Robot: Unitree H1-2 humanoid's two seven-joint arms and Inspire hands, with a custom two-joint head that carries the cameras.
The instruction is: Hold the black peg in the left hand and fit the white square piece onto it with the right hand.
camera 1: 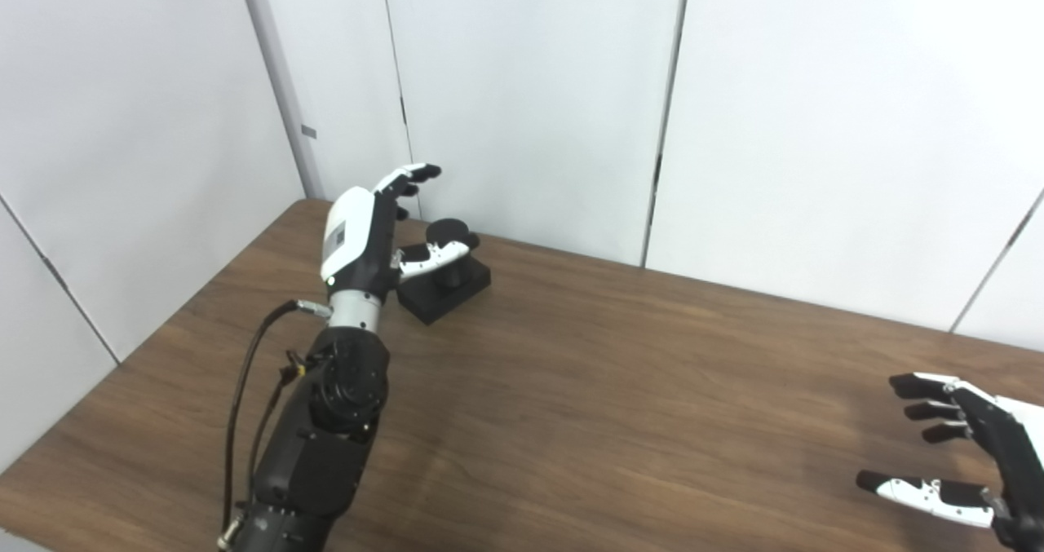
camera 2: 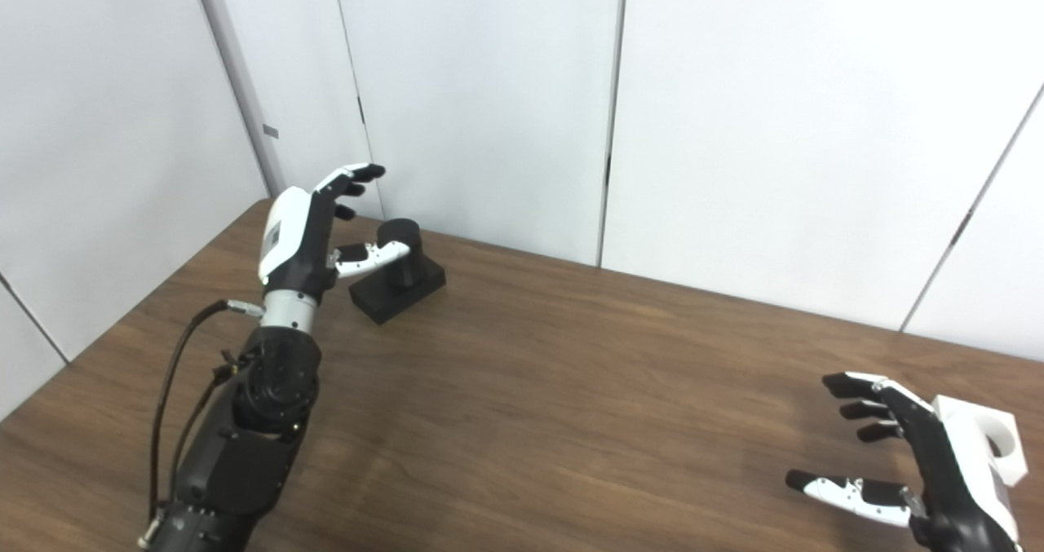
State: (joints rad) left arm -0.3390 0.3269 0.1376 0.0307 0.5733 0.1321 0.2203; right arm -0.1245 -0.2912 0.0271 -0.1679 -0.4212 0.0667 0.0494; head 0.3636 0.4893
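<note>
A black round peg (camera 1: 449, 235) stands upright on its black square base (camera 1: 457, 293) at the far left of the table. My left hand (camera 1: 359, 234) is raised just left of it, open, fingers pointing up and the thumb (camera 1: 432, 255) reaching across the front of the peg; it has no grip on the peg. The white square piece (camera 2: 983, 442), with a round hole in it, sits at the near right. My right hand (camera 2: 905, 454) is open right beside it, fingers spread, with its back toward the piece and nothing held.
The brown wooden table (camera 1: 620, 389) runs up to white wall panels (camera 1: 530, 87) close behind the peg. The table's left edge passes near my left forearm (camera 1: 318, 438), where a black cable loops out.
</note>
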